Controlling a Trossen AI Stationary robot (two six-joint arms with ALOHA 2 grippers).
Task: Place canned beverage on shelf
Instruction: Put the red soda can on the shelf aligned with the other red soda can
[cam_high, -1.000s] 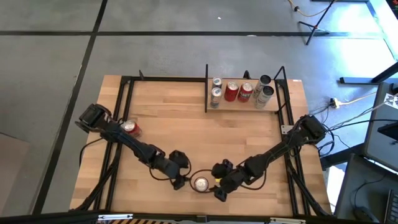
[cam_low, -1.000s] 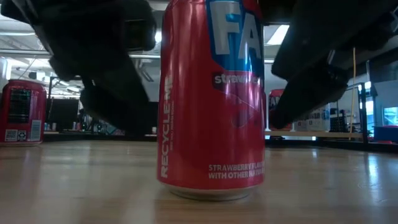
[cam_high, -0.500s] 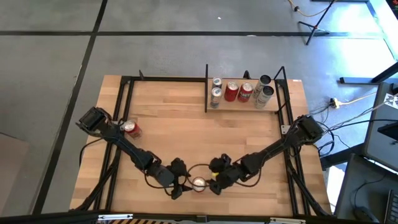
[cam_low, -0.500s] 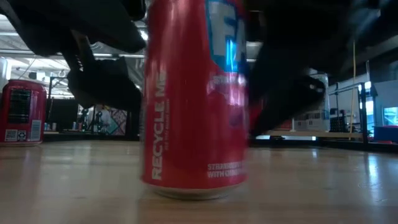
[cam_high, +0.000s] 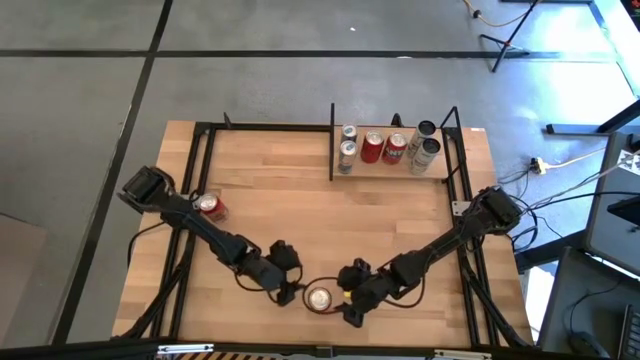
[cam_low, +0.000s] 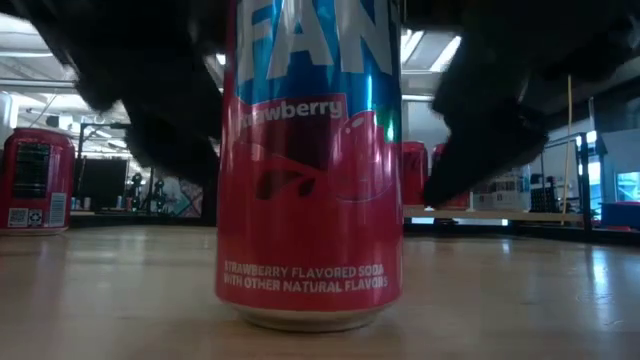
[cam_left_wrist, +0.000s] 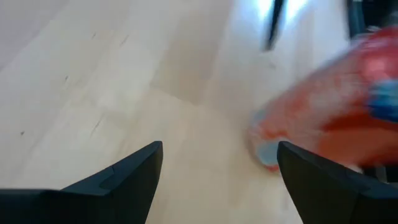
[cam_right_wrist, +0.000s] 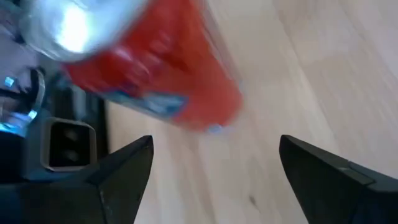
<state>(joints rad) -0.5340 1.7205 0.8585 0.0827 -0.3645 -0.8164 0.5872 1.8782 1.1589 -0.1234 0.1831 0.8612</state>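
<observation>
Two dark, near-black arms are seen from above, each built of slim jointed segments that thicken into blocky housings at the joints. A boxy black base unit is carried at the outer end of each arm. Thin black cables are run along the links. The left gripper (cam_high: 290, 293) and the right gripper (cam_high: 351, 306) are each made of two flat, matte black, wedge-shaped fingers (cam_left_wrist: 134, 171) with straight, angular edges.

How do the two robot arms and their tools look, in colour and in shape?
Both arms are dark, nearly black, built of slim jointed segments with thin dark cables alongside. The left tool and the right tool each end in two flat, black, wedge-shaped fingers. A small yellow patch is visible on the right arm near its gripper.
</observation>
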